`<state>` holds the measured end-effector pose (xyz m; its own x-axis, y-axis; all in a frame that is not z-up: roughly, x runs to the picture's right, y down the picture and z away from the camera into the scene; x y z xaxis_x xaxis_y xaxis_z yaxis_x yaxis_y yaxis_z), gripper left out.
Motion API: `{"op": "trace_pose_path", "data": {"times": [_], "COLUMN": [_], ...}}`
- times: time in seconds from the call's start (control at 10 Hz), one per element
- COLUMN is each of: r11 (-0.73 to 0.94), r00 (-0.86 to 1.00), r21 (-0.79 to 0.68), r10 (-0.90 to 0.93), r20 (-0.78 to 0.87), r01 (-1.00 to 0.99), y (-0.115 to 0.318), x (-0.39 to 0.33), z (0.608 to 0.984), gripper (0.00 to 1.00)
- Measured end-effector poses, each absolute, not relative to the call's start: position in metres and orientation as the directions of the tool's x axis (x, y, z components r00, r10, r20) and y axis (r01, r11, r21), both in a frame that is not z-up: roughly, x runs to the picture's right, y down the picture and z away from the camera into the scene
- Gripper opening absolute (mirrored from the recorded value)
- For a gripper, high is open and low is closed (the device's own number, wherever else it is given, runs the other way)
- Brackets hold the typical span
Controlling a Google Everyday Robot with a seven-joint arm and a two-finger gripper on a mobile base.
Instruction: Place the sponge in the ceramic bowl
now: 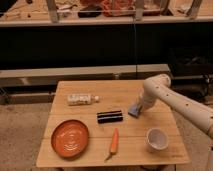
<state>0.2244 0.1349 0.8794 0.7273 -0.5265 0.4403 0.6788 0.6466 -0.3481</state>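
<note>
The light-blue sponge [133, 110] lies on the wooden table [120, 92], right of centre. My gripper [139, 106] is down at the sponge's right end, at the tip of the white arm that reaches in from the right, and it touches or nearly touches the sponge. The shallow, round orange ceramic bowl [70, 138] sits at the table's front left, well away from the gripper.
A black rectangular bar [110, 117] lies just left of the sponge. A carrot [114, 142] lies near the front edge. A white cup [156, 139] stands at the front right. A bottle [81, 99] lies on its side at the back left. Dark shelving stands behind the table.
</note>
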Motion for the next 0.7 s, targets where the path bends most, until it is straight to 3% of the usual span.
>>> {"op": "trace_pose_path", "data": {"times": [0.3, 0.4, 0.7], "r11": [0.634, 0.629, 0.620], "r00": [0.712, 0.706, 0.691], "r21": [-0.339, -0.335, -0.322], "r10": [-0.542, -0.547, -0.561], "r20": [0.446, 0.450, 0.456], "r01": [0.695, 0.701, 0.716], "y": [0.1398, 0.1409, 0.1438], "x": [0.2261, 0.2239, 0.2213], "z": [0.8757, 0.8756, 0.8718], "gripper": [0.41, 0.49, 0.51]}}
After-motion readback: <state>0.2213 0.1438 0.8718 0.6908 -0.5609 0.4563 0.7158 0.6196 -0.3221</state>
